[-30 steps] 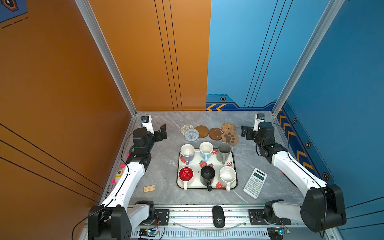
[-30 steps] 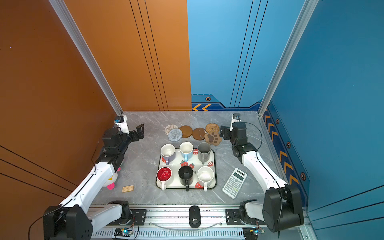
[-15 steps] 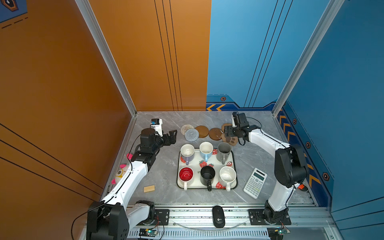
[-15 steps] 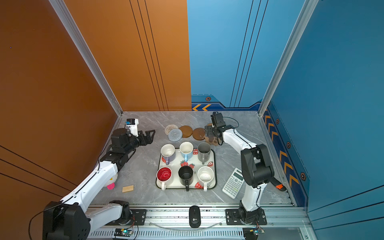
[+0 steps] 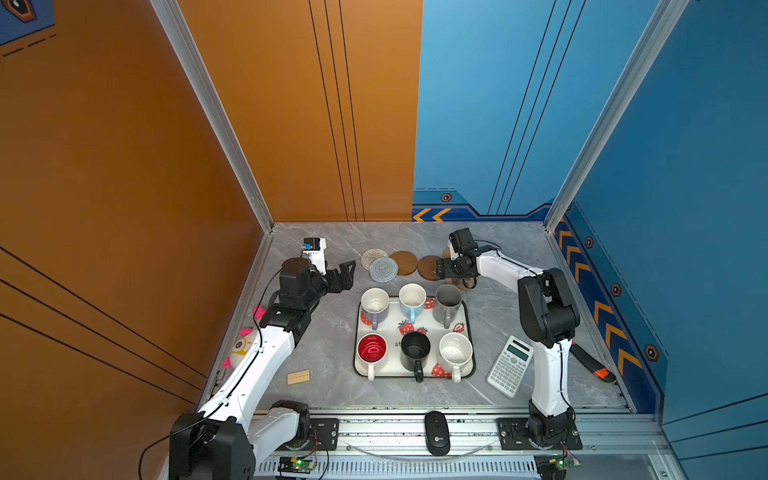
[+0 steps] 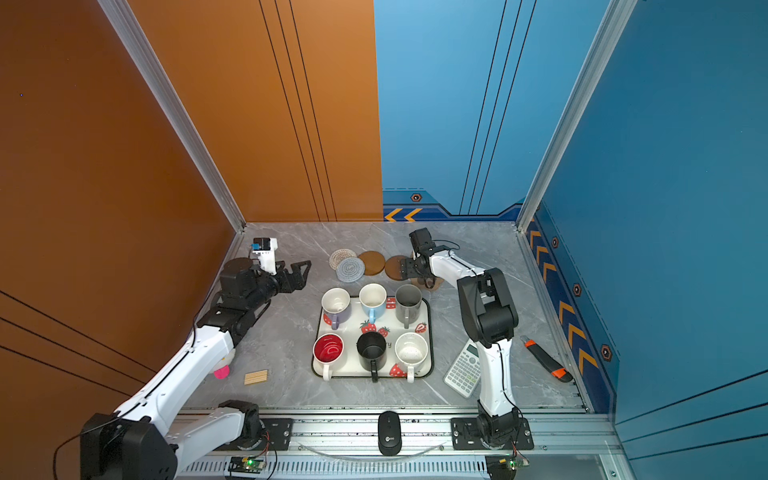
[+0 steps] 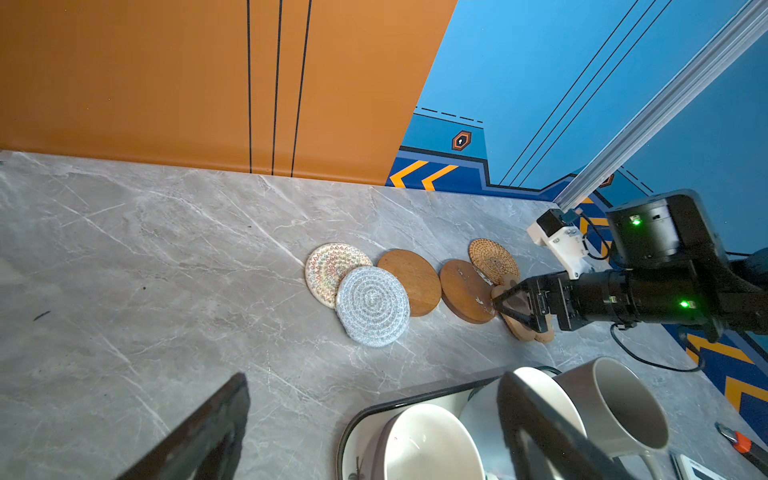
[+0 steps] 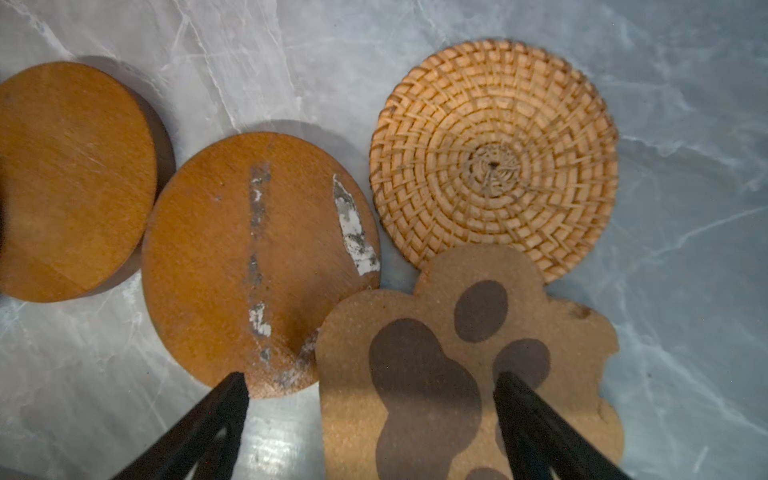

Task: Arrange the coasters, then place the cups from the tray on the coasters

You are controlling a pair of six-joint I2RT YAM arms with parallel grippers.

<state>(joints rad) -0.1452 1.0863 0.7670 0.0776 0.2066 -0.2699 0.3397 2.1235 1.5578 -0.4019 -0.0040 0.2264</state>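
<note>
Orange walls, blue walls with yellow chevrons, silver corner posts, grey marble-patterned tabletop.

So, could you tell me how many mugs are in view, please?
6, all on the tray: lavender, light blue, grey in the far row; red-lined, black, speckled nearer. None seems hidden.

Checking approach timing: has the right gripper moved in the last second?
Yes. The right gripper swung left in a top view, from right of the paw coaster to over it, jaws open.
</note>
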